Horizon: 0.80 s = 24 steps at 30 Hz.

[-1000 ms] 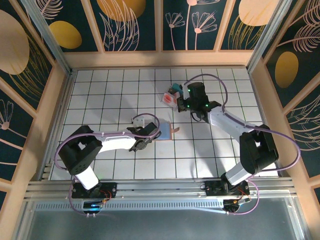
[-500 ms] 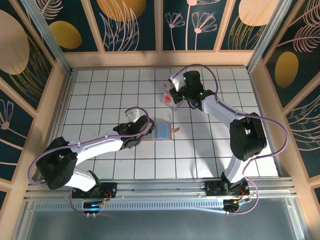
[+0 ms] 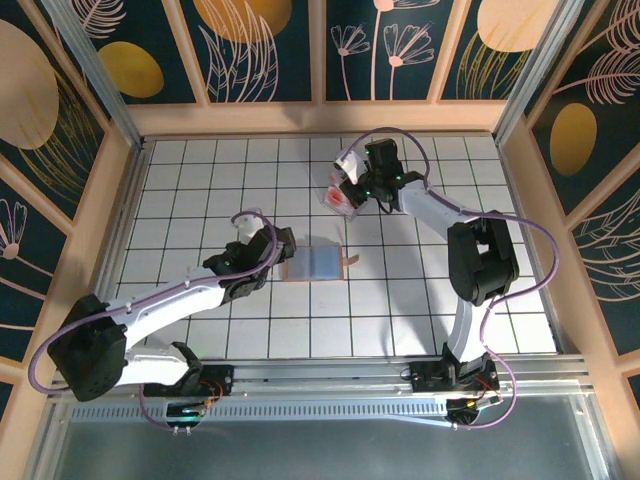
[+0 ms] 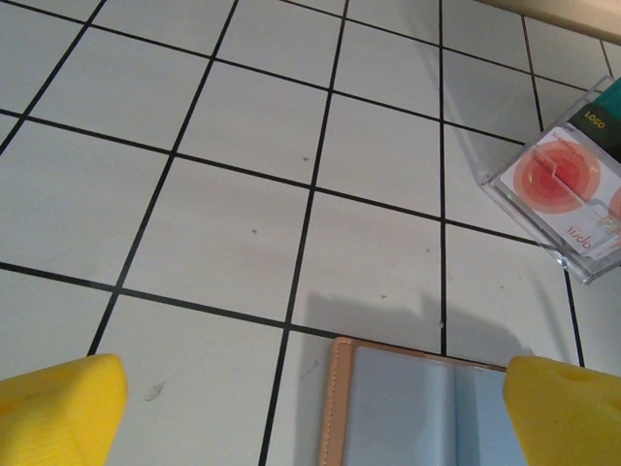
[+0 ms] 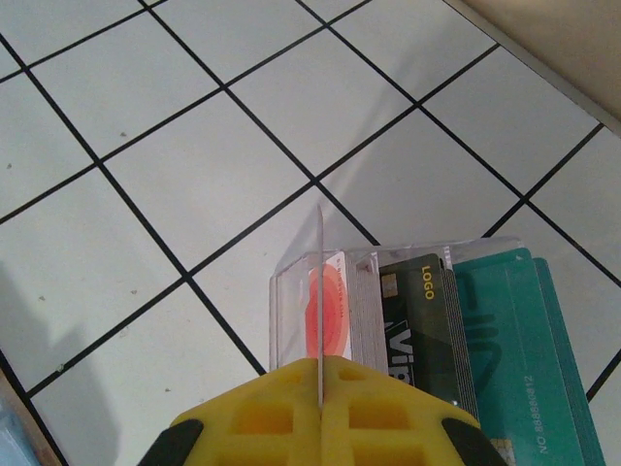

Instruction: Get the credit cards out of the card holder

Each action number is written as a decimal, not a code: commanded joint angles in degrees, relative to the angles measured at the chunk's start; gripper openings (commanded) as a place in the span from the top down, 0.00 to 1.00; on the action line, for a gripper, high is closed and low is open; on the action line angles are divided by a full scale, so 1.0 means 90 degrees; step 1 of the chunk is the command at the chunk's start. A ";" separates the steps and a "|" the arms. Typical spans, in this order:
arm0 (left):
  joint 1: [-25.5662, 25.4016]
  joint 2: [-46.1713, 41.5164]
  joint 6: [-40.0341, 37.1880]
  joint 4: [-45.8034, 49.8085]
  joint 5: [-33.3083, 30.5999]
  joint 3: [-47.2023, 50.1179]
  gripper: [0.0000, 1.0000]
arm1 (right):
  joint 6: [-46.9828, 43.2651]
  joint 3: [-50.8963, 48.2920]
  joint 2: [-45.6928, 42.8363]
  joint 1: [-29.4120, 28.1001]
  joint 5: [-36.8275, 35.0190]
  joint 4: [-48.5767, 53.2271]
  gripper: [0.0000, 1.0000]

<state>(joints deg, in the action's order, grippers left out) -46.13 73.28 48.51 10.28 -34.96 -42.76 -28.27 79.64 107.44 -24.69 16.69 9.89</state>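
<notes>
White tiles with black grid lines cover the table (image 3: pixel 200 180), walled by pale wood (image 3: pixel 320 117) and dark floral panels (image 3: pixel 250 40). From above, the holder (image 3: pixel 318 264) lies open and flat near the middle of the frame, blue-grey side up, with its brown tab (image 3: pixel 350 262) on the right edge. The left gripper (image 3: pixel 278 252) sits just left of it, with nothing between them. Up and right of the holder, well apart from it, stands a clear box (image 3: pixel 338 198). The right gripper (image 3: pixel 352 186) is over the box's upper right side and covers part of it.

The left wrist view adds the yellow fingertips (image 4: pixel 58 408) at the two bottom corners, spread wide and empty. The holder's tan rim and lining lie at the bottom edge between them, and the box is at upper right.

The right wrist view shows yellow fingers (image 5: pixel 262 417) pressed together on a thin card (image 5: pixel 319 282), seen edge-on and upright above the box. Inside the box, a red-circled card (image 5: pixel 330 311), a black card (image 5: pixel 412 311) marked LOGO and a teal card (image 5: pixel 514 340) stand packed side by side. Whether the held card touches the box I cannot tell.
</notes>
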 commanded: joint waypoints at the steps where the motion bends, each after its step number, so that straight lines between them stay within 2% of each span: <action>1: 0.0080 -0.0268 0.0051 -0.0195 -0.0031 0.0212 0.01 | -0.0208 0.0276 0.0187 0.0026 0.0115 0.0214 1.00; 24: 0.0202 -0.0588 0.0044 -0.0274 -0.0033 0.0450 0.01 | -0.0319 0.0881 0.0902 0.0194 0.0157 0.1085 1.00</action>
<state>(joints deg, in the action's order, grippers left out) -44.88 68.97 48.49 8.97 -34.96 -39.09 -30.17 85.36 113.82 -23.46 16.86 16.75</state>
